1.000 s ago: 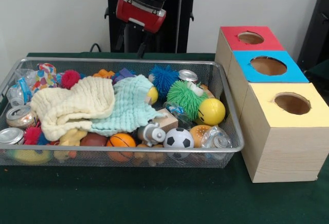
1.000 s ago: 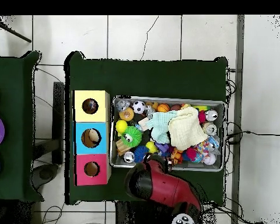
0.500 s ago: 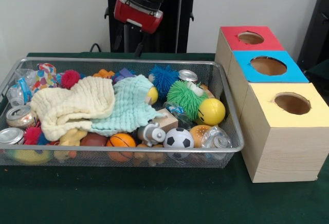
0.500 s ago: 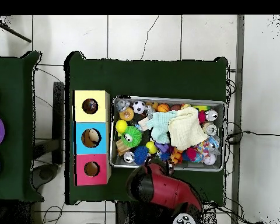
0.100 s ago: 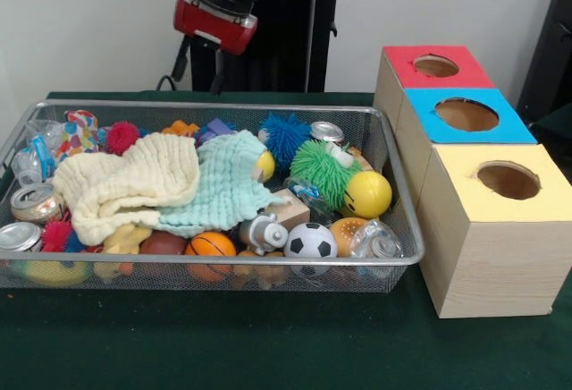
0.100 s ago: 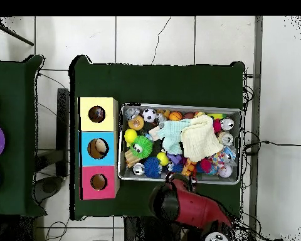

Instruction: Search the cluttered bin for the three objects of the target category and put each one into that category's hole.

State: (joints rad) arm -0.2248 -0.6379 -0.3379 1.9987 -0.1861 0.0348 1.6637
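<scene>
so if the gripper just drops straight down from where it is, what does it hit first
Probably the far rim of the wire bin, or the green table behind it; the gripper hangs right at that edge, and depth is unclear.

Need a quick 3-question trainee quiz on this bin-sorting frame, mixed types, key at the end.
1. True or false: the cream cloth lies partly over the mint cloth.
2. In the front view, which box lid is nearest the camera: A) red lid B) blue lid C) yellow lid?
3. Fill in: the soccer ball sits against the bin's ____ wall in the front view.

Key: 1 true; 2 C; 3 near.
</scene>
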